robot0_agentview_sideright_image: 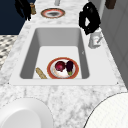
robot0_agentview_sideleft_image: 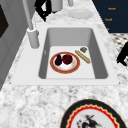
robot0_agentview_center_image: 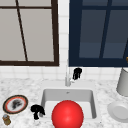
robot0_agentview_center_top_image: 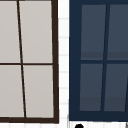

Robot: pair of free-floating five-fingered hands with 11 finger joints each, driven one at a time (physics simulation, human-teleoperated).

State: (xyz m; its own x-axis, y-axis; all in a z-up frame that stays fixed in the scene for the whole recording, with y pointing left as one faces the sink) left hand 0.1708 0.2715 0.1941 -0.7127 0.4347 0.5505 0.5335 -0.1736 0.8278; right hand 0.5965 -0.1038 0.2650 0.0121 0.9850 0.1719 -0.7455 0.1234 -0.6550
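Observation:
My right hand (robot0_agentview_center_image: 77, 73) hangs in the air just right of the faucet (robot0_agentview_center_image: 67, 79), fingers relaxed and pointing down, holding nothing. In the right side view this right hand (robot0_agentview_sideright_image: 88, 18) is above the faucet's base (robot0_agentview_sideright_image: 94, 40), and its top (robot0_agentview_center_top_image: 79, 125) shows at the upper view's bottom edge. My left hand (robot0_agentview_center_image: 37, 111) hovers over the counter at the sink's front left corner, fingers loose and empty; the left hand (robot0_agentview_sideleft_image: 123, 55) also shows at the counter's front edge. In the sink (robot0_agentview_sideleft_image: 100, 62) lies a red-rimmed plate (robot0_agentview_sideleft_image: 76, 67) with a dark red fruit (robot0_agentview_sideleft_image: 67, 59) and an eggplant (robot0_agentview_sideleft_image: 58, 60).
A big red ball (robot0_agentview_center_image: 67, 115) covers the sink's front. A breadstick (robot0_agentview_sideleft_image: 83, 56) and a small brown piece (robot0_agentview_sideleft_image: 83, 49) lie beside the plate. On the counter are a decorated plate (robot0_agentview_center_image: 15, 104), a jar (robot0_agentview_center_image: 6, 120), a white plate (robot0_agentview_center_image: 119, 111) and a grey pot (robot0_agentview_center_image: 123, 82).

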